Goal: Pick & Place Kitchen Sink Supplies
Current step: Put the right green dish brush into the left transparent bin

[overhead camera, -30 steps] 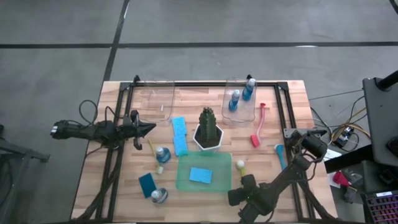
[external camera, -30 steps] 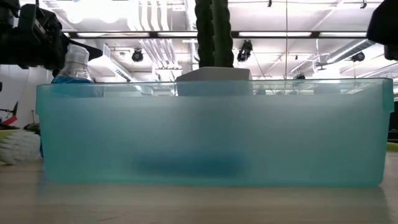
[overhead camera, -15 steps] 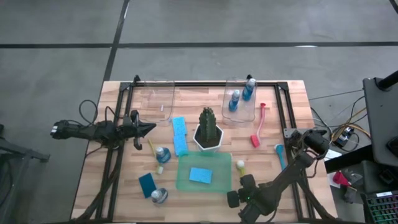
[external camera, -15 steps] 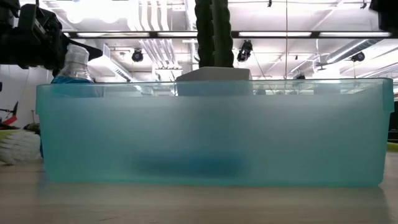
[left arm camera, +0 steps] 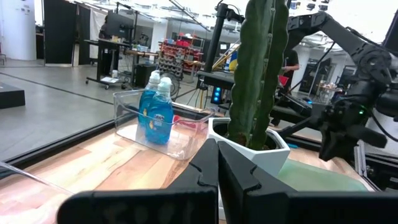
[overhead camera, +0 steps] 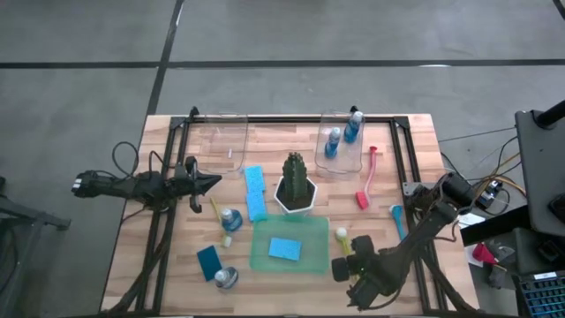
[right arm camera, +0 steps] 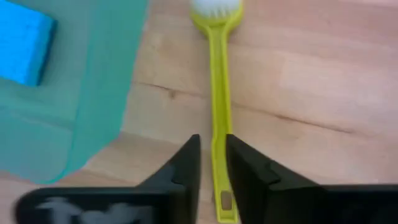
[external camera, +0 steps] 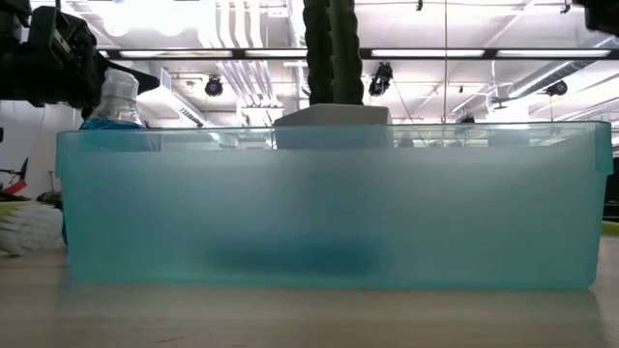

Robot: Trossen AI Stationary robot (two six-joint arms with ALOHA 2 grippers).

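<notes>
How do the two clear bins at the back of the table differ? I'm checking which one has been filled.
The right bin holds two bottles of blue liquid, standing upright; the left bin shows nothing inside. The right bin sits behind the potted plant and toward the red brush, while the left bin is nearer the waiting left gripper. Both are clear, roughly alike in shape, and lie along the table's far edge.

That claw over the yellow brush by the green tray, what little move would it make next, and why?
Probably a short drop straight down, then a squeeze. The right gripper hangs above the yellow brush, its fingers on either side of the thin handle with a narrow gap, the brush lying flat on the table beside the green tray. The left gripper waits shut near the plant.
</notes>
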